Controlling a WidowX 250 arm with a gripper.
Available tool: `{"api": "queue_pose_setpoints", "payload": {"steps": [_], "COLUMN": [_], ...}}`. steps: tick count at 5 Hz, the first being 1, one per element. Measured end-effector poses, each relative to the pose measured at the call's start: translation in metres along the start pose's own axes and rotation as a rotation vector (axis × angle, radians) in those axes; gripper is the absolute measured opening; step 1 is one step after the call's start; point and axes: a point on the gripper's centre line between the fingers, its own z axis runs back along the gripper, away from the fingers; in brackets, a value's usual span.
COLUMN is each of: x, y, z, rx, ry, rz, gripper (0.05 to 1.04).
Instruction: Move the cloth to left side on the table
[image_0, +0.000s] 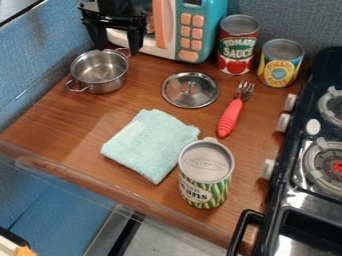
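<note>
A brown wood-grain surface (50, 125) meets blue textured walls at its left and far edges. The cloth (150, 145) lies near the middle of the front edge: pale aqua, fuzzy, folded into a thick rectangle, with a lighter patch. Just beside it, towards the right edge, stands a green-patterned can (207, 175) with a printed label. Behind are a red-handled fork (230, 117), a round metal lid (190, 90) and, by the left edge, a metal pot (99, 72). Above the pot hangs the gripper (119, 51), fingers wide apart. A red-labelled tin (238, 46) showing tomatoes and a yellow-and-blue-labelled tin (279, 64) stand towards the far right corner; a black stove (294, 145) borders the right edge.
</note>
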Motion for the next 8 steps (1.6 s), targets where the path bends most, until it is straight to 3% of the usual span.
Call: {"api": "queue_pose_setpoints", "payload": {"steps": [1, 2, 3, 5, 6, 8], "x": [-0.008, -0.042, -0.061, -0.104, -0.109, -0.11], "y": [-0.001, -0.017, -0.033, -0.06, -0.062, -0.055], "z": [-0.016, -0.034, -0.027, -0.039, -0.044, -0.063], "rx": [-0.007, -0.023, -0.031, -0.034, -0.018, -0.047], "ry": [0.045, 0.11, 0.096, 0.134, 0.13, 0.151], "rz": [0.002, -0.049, -0.112, -0.244, -0.26, -0.223], "gripper": [1.0, 1.0, 1.0, 1.0, 1.0, 1.0]}}
